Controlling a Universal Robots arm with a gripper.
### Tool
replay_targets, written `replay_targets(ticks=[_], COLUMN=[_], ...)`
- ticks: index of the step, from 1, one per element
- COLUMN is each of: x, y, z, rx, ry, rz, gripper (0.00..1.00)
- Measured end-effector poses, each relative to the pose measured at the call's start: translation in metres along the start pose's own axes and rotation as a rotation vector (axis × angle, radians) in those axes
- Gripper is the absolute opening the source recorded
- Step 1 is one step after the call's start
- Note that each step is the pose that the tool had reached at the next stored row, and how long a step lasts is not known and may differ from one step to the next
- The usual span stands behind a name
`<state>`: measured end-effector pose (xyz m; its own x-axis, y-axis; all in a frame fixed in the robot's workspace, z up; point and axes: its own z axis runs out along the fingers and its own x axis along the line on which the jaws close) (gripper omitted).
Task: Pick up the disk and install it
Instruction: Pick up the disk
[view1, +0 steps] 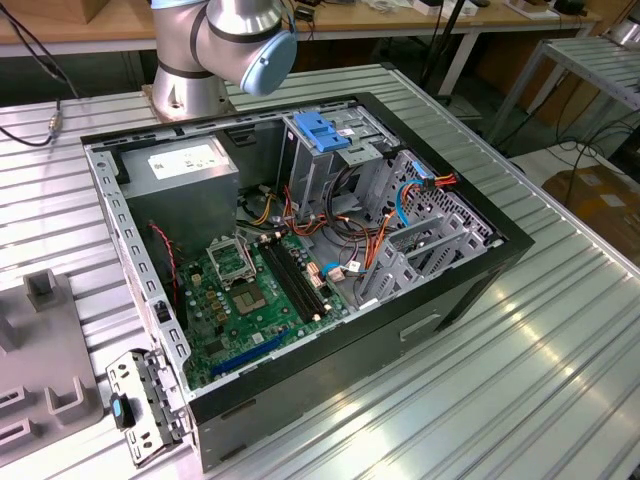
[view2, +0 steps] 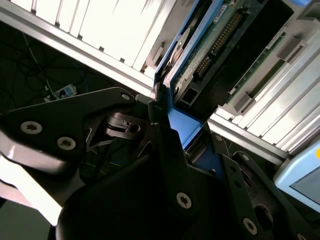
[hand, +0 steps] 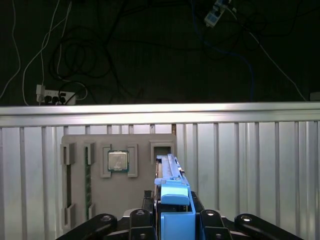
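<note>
— Where's the disk just now?

— On edge in a blue carrier, over the grey parts tray. The gripper has its jaws closed on it, one on each flat face. The second wrist view shows its green board side between them.

— Is it clear of the tray?

— Hard to say from here. Its far edge lines up with a slot and may be sitting in it. If so, I'd guess a crooked pull could bind it there, or bump the processor chip seated just beside.

— And over at the case?

— Going from the exterior view's left, the tray lies beside the open computer case. Inside are the power supply, the motherboard and the drive cage with its blue top. A tangle of orange and blue cables hangs right against the cage.

— That's your worry?

— Yes. It's a narrow mouth with sheet-metal edges all round and loose wires to snag. If a corner catches, the disk could twist in the jaws.

— Any open room?

— Above the case there is, since its side panel is off. The ribbed counter on the exterior view's right gives a wide berth too.
</note>
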<state>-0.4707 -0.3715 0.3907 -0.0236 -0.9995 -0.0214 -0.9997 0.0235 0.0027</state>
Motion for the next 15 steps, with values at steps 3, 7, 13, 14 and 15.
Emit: replay_targets(ticks=[3, 7, 13, 14, 15], x=[-0.0001, -0.0002, -0.0003, -0.0003, -0.0003], y=[0.0, 0.0, 0.0, 0.0001, 0.0], z=[-0.0027, -0.0072, -0.0123, -0.013, -0.0137], rx=[0.0001, 0.0, 0.0001, 0.0001, 0.0001], ry=[-0.0001, 0.0, -0.0001, 0.0, -0.0001], rz=[0.0, 0.0, 0.0, 0.0, 0.0], gripper=[0.37, 0.37, 0.37, 0.37, 0.37])
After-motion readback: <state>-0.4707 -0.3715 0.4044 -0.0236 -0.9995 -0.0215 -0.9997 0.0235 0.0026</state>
